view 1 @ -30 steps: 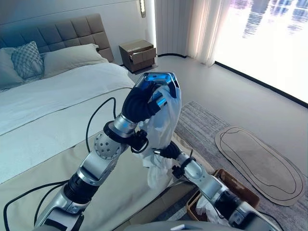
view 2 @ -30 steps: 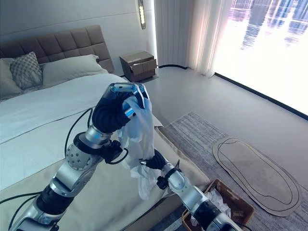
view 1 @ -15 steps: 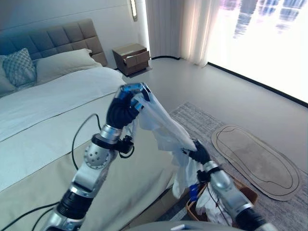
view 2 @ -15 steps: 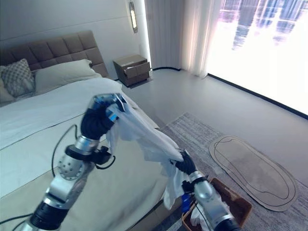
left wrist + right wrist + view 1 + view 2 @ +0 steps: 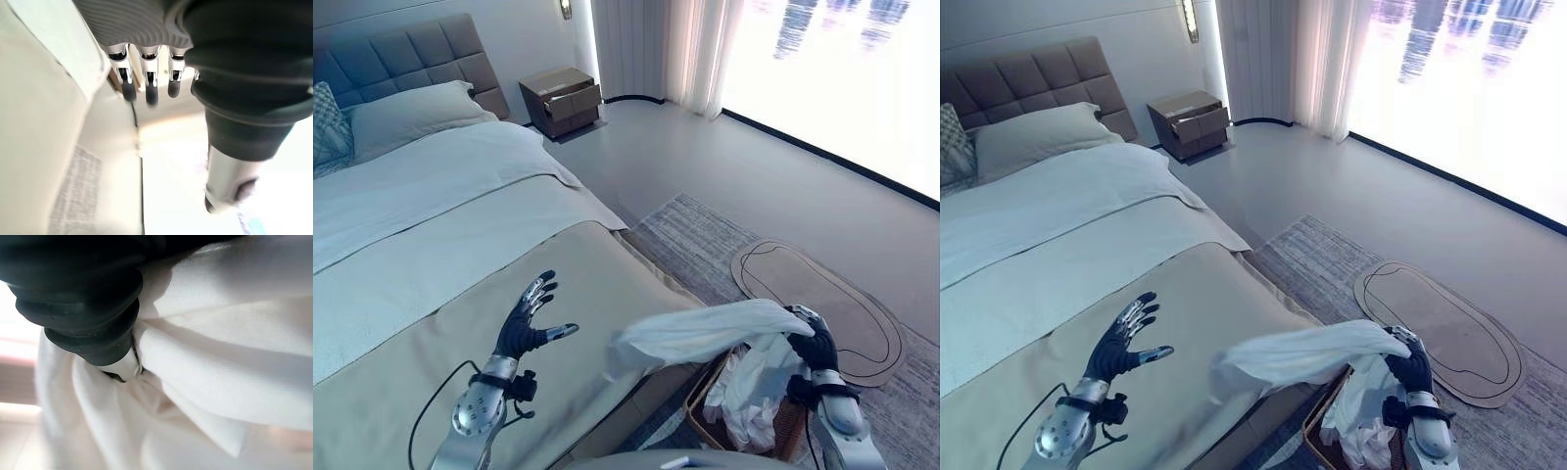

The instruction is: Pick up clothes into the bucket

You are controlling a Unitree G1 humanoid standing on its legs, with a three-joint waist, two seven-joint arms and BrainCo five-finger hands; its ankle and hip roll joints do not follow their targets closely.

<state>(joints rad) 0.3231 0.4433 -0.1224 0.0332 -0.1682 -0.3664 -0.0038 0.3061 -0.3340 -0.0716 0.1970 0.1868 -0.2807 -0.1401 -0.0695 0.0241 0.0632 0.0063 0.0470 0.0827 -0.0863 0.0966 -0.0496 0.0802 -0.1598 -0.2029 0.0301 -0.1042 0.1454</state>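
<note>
At lower left, the left hand [image 5: 530, 318] has let go and now hovers spread over the beige bed cover [image 5: 431, 333]. The white cloth garment [image 5: 705, 331], pinched only by the right hand [image 5: 815, 348] at lower right, trails sideways above the brown wicker basket [image 5: 705, 423], nearly ready to drop in.

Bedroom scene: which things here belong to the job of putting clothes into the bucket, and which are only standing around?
Job:
white garment, gripped by the right hand, one end trailing toward the bed
wicker basket holding white clothes
left hand, open over the bed

Bystanders:
bed
pillow
nightstand
oval mat
curtain
</note>
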